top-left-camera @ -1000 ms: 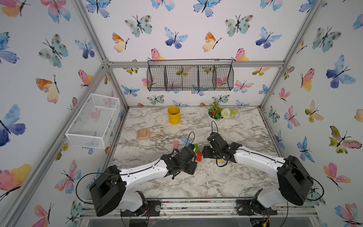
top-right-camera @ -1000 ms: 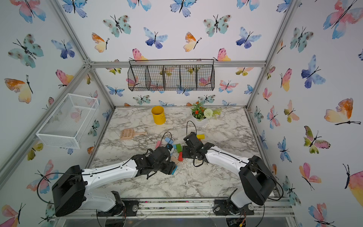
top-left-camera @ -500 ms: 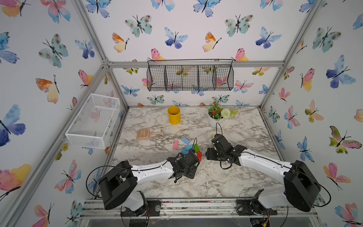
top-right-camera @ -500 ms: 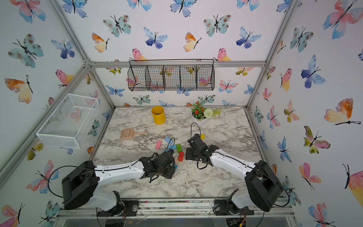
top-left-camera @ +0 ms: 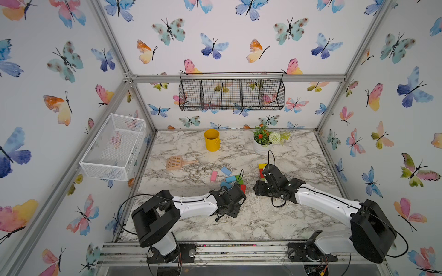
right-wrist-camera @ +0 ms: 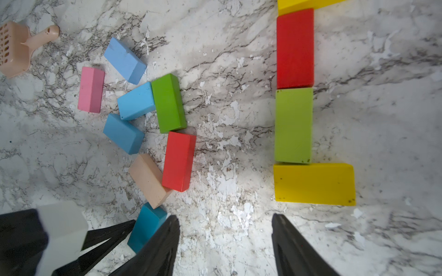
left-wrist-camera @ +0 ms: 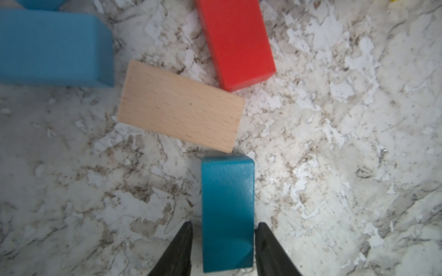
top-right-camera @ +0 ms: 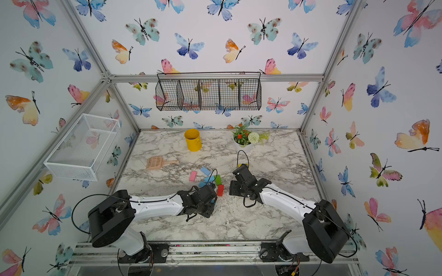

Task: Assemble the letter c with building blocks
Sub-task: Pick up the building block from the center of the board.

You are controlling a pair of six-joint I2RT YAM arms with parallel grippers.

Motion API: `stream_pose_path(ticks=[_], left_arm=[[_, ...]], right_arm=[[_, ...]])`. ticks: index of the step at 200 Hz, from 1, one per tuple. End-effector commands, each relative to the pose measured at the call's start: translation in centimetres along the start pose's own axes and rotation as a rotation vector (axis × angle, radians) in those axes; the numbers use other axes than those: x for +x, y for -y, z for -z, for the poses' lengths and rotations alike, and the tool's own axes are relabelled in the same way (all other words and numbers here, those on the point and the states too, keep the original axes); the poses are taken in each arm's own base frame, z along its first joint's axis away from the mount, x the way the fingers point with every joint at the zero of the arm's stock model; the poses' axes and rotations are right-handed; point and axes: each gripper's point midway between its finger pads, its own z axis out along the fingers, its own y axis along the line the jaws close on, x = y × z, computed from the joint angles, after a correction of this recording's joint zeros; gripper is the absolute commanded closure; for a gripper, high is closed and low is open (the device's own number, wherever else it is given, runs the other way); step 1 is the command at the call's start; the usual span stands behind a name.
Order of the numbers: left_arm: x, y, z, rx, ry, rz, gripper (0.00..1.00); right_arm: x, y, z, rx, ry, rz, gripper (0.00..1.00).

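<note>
So, left gripper (left-wrist-camera: pixel 222 229) straddles the near end of the teal block (left-wrist-camera: pixel 227 203). One finger sits at its side and a sliver of table (left-wrist-camera: pixel 334 143) shows at the other, so it's part-open and not clamped yet, presumably lined up across the narrow width to lift it clear of the tan block (left-wrist-camera: pixel 179 105) just past its far end. Right gripper (right-wrist-camera: pixel 226 222) is part-open and empty, just short of the yellow block (right-wrist-camera: pixel 313 184) footing the green block (right-wrist-camera: pixel 293 125) and red block (right-wrist-camera: pixel 295 47) of the C, probably on standby.

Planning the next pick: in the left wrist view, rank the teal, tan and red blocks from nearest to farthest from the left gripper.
1. Teal block: between the jaws of the left gripper.
2. Tan block: just past the teal's far end.
3. Red block: beyond the tan, farthest out.
</note>
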Motion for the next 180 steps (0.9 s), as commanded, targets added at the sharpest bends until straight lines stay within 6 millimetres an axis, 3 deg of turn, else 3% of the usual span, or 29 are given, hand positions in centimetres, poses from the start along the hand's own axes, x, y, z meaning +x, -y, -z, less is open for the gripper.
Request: stream_pose_path(ticks=[1, 52, 97, 130, 180], left_arm=[[0.0, 0.4, 0.0, 0.020, 0.003, -0.023, 0.62], [0.2, 0.3, 0.5, 0.023, 0.007, -0.049, 0.78], [-3.0, 0.9, 6.0, 0.087, 0.208, -0.114, 0.83], [-5.6, 0.1, 10.2, 0.052, 0.352, -0.203, 0.83], [-7.2, -1.1, 12.2, 0.077, 0.408, -0.332, 0.88]], right_arm=[[0.1, 0.1, -0.2, -0.012, -0.007, 0.000, 0.35], [-0.4, -0.4, -0.2, -0.080, -0.021, -0.009, 0.35], [-0.9, -0.7, 0.2, -0.179, -0.047, -0.016, 0.36], [-1.5, -2.7, 1.3, -0.358, -0.062, -0.006, 0.41], [-2.6, -5.0, 3.5, -0.543, -0.144, 0.002, 0.46]])
